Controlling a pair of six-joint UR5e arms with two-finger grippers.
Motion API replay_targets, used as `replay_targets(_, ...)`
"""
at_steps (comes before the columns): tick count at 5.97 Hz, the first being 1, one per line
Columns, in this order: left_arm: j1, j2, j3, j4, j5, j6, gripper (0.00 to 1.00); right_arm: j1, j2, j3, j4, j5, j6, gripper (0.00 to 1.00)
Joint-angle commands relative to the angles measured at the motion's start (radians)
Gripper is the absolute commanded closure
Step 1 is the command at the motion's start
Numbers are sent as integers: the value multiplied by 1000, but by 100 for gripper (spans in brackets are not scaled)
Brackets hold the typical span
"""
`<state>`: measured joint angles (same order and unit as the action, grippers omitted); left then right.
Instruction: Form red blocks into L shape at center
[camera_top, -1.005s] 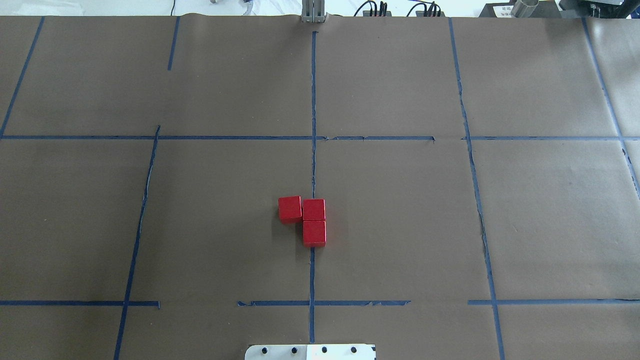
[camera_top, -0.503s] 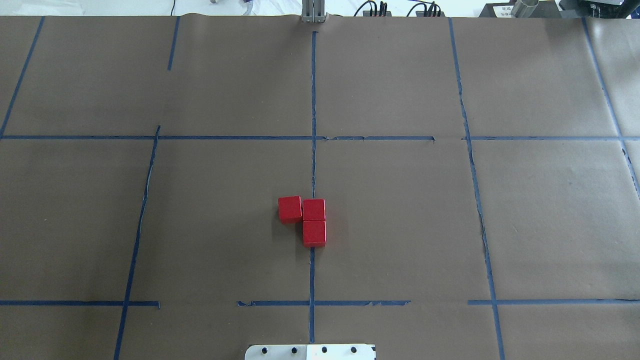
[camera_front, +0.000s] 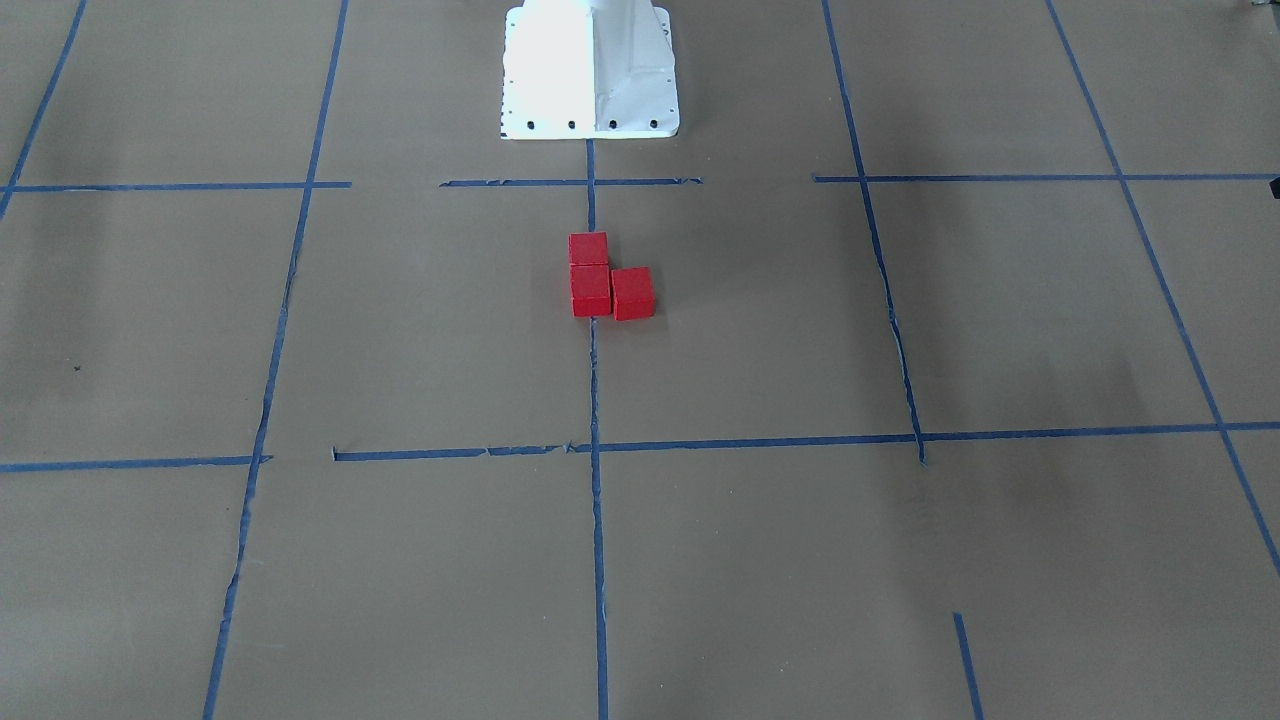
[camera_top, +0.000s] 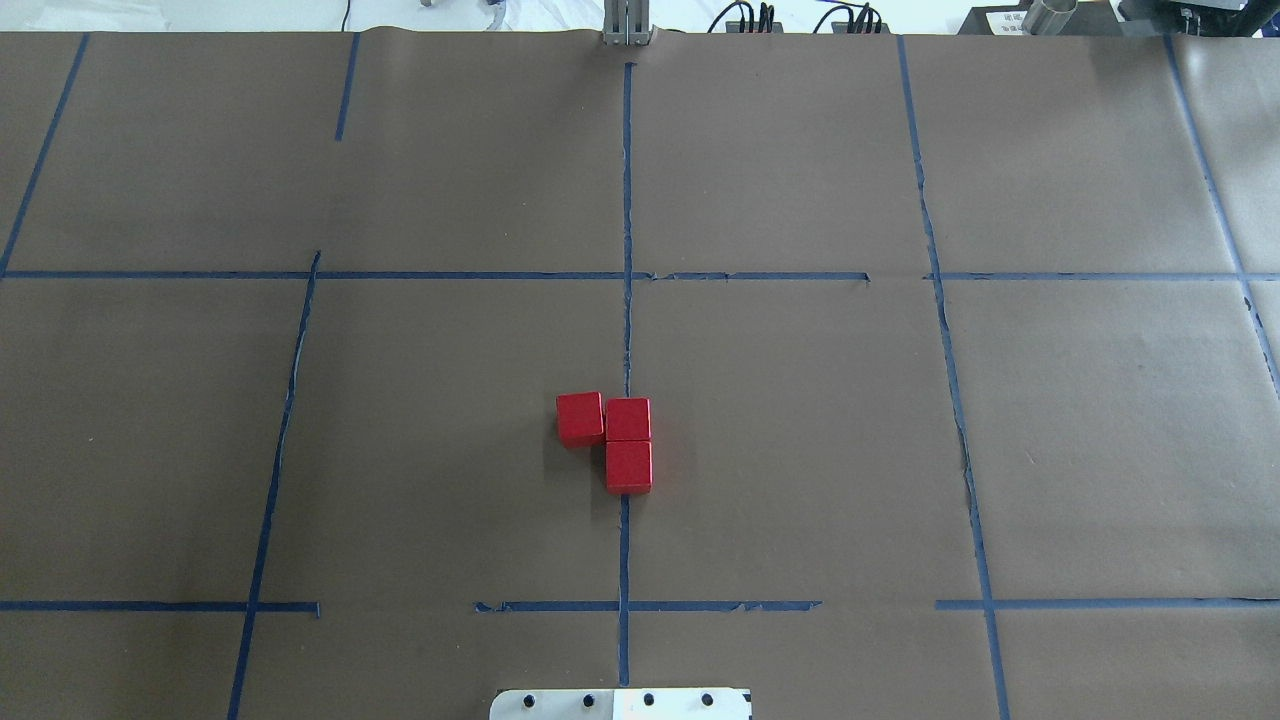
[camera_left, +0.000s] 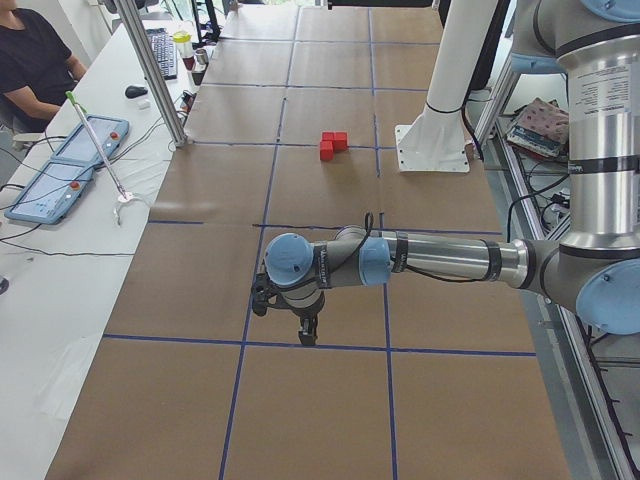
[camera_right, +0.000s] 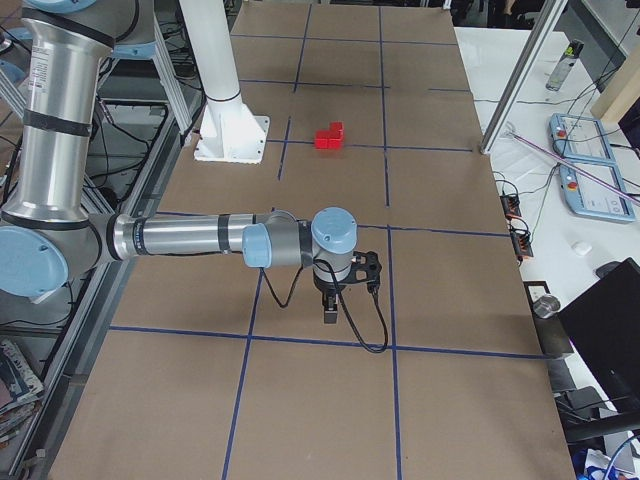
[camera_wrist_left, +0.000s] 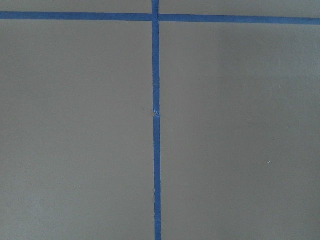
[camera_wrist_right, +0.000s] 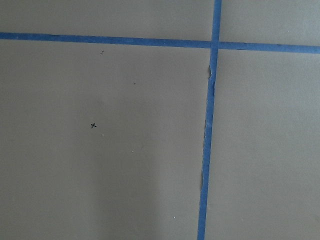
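Three red blocks (camera_top: 628, 419) sit touching in an L on the center (camera_top: 700, 400), brown paper crossed by a vertical blue tape line (camera_top: 627, 330). Two lie along the line and one (camera_top: 580, 418) sits to the left of the far one. They also show in the front-facing view (camera_front: 590, 290) and small in both side views (camera_left: 333, 144) (camera_right: 329, 135). My left gripper (camera_left: 305, 335) hangs near the table's left end, far from the blocks. My right gripper (camera_right: 330, 315) hangs near the right end. I cannot tell whether either is open or shut.
The white robot base plate (camera_top: 620, 704) sits just behind the blocks, toward the robot. A metal post (camera_left: 150, 70) and a seated operator (camera_left: 30, 60) with control tablets (camera_left: 60, 170) are along the far side of the table.
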<state>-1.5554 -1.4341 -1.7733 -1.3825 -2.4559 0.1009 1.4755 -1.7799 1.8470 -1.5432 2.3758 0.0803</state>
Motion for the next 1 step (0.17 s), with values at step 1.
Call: replay_targets(1, 0, -8, 11, -1, -3, -1, 0, 5, -4, 0, 0, 3, -1, 0)
